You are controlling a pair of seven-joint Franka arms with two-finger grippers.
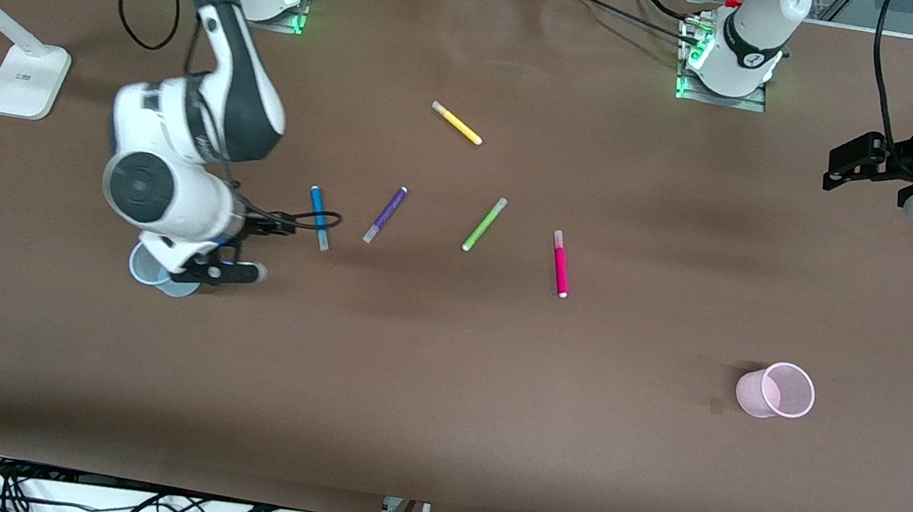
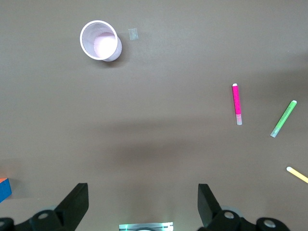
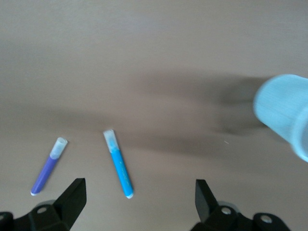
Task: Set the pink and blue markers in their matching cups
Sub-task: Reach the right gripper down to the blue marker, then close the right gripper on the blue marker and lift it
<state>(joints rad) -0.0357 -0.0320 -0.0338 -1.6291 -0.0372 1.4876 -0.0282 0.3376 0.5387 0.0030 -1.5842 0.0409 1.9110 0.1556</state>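
The blue marker [image 1: 320,218] lies on the brown table beside my right gripper [image 1: 266,247], which is open and empty. In the right wrist view the blue marker [image 3: 118,163] lies just ahead of the right gripper [image 3: 139,199]. The pale blue cup [image 1: 151,271] stands partly hidden under the right hand, and it shows in the right wrist view [image 3: 286,113]. The pink marker [image 1: 560,263] lies mid-table. The pale pink cup [image 1: 777,390] stands toward the left arm's end. My left gripper [image 1: 856,162] waits open, raised there; its wrist view shows the left gripper [image 2: 143,202], the pink cup [image 2: 99,40] and the pink marker [image 2: 237,103].
A dark purple marker [image 1: 384,215], a lime green marker [image 1: 484,224] and a yellow marker [image 1: 456,123] lie between the blue and pink markers. A white lamp base [image 1: 26,79] stands at the right arm's end. A small tape scrap [image 2: 133,33] lies by the pink cup.
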